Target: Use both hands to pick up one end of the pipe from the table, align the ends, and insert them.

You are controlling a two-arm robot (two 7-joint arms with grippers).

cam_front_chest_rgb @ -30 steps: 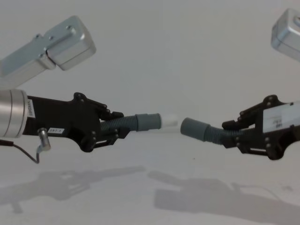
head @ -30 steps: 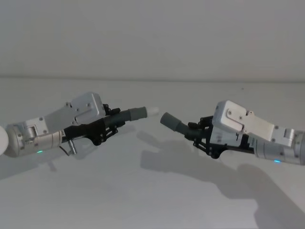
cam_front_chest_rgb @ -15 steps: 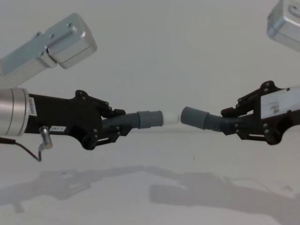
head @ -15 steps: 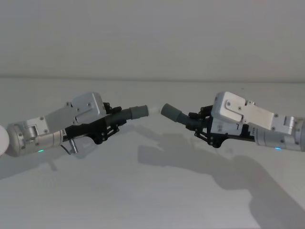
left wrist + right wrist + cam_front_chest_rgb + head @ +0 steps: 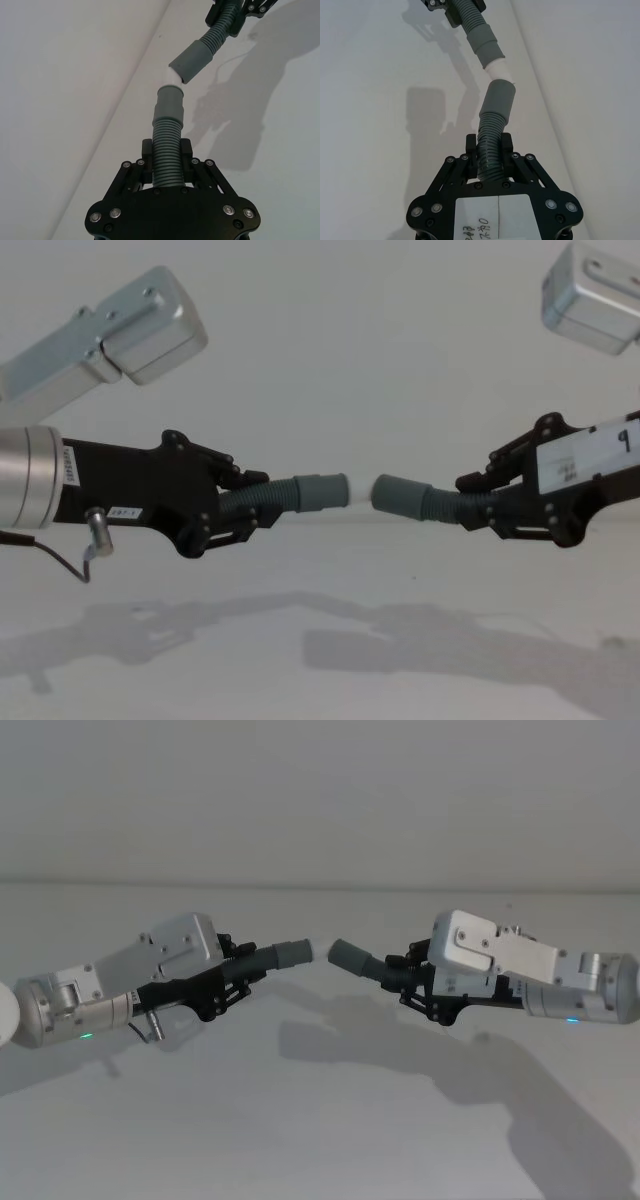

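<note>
Head view had both arms raised above the table (image 5: pixel 320 1140), reaching toward each other at mid frame. On the left, the left gripper (image 5: pixel 232 982) had its black fingers clamped on the corrugated part of the left hose piece (image 5: pixel 262 963), held clear of the surface. That piece pointed right and slightly up, ending in a smooth grey cuff (image 5: pixel 293 952) with a white spigot (image 5: pixel 320 949) at its tip. Just right of the spigot sat the plain hollow cuff (image 5: pixel 350 959) of the right hose piece (image 5: pixel 385 973), angled down toward the right. The right gripper (image 5: pixel 415 982) had its fingers closed on that piece's corrugated section, also off the table.

Chest view showed the same row from the side: left gripper (image 5: pixel 240 505), grey cuff (image 5: pixel 320 492), white spigot (image 5: pixel 358 490), hollow cuff (image 5: pixel 398 497), right gripper (image 5: pixel 480 502) carrying a white label (image 5: pixel 575 462). The spigot tip reached the mouth of the hollow cuff, the two pieces meeting at an angle, not in line.

Left wrist view showed the spigot (image 5: pixel 172 77) partly behind the hollow cuff's rim (image 5: pixel 192 61). Right wrist view showed the spigot (image 5: pixel 500 70) touching the hollow cuff (image 5: pixel 499 100); cannot tell how far it was in. Arm shadows lay on the table below.
</note>
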